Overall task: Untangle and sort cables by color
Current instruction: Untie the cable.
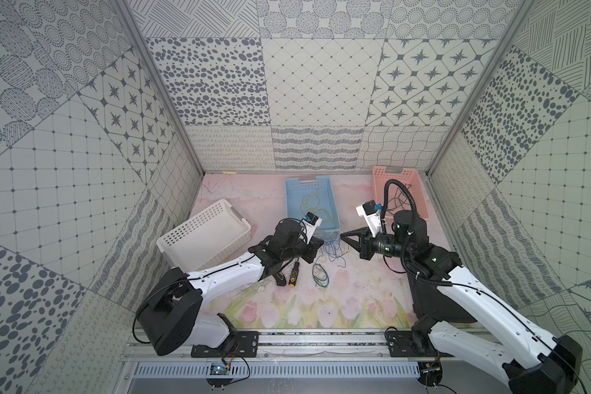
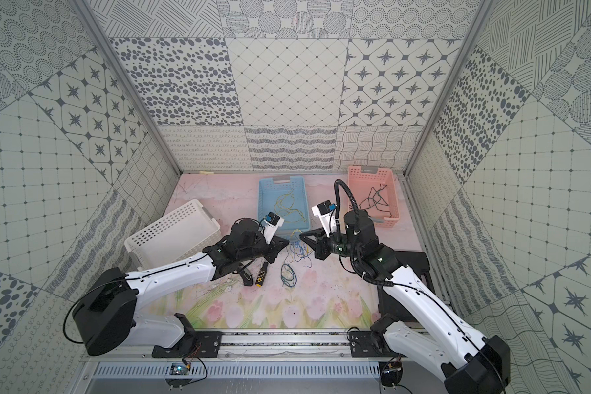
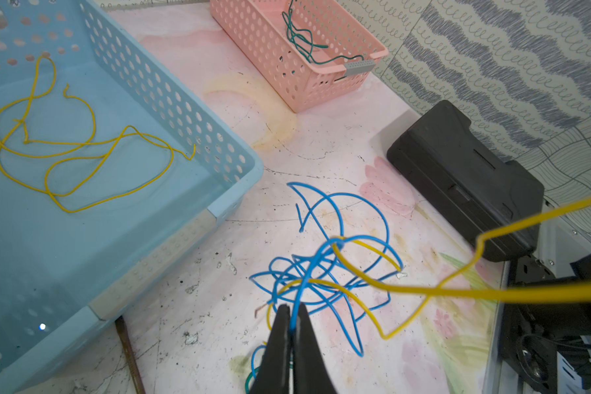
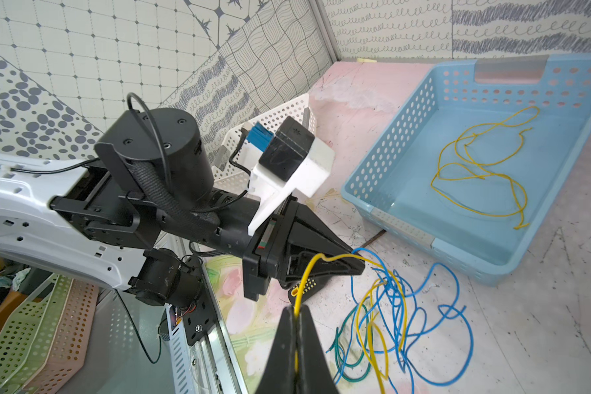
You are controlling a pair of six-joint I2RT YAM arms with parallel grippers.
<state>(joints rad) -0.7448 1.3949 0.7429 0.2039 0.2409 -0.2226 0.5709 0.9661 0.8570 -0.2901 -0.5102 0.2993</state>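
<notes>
Left gripper (image 3: 291,319): clamped on a blue cable (image 3: 299,296), anchoring the knot.
Right gripper (image 4: 296,315): clamped on a yellow cable (image 4: 301,283), held slack, probably to tease it out.
Tangle (image 1: 333,247): on the table between both claws; a green strand (image 4: 337,344) seems caught in it (too thin to tell).
Blue basket (image 1: 296,201): at 12 o'clock of the tangle, holding the sorted yellows (image 3: 65,143).

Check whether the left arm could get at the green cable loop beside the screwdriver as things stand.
Probably not yet: the left gripper is shut on a blue cable. The green cable loop itself lies uncovered on the table near that arm, so after a release the reach looks free.
</notes>
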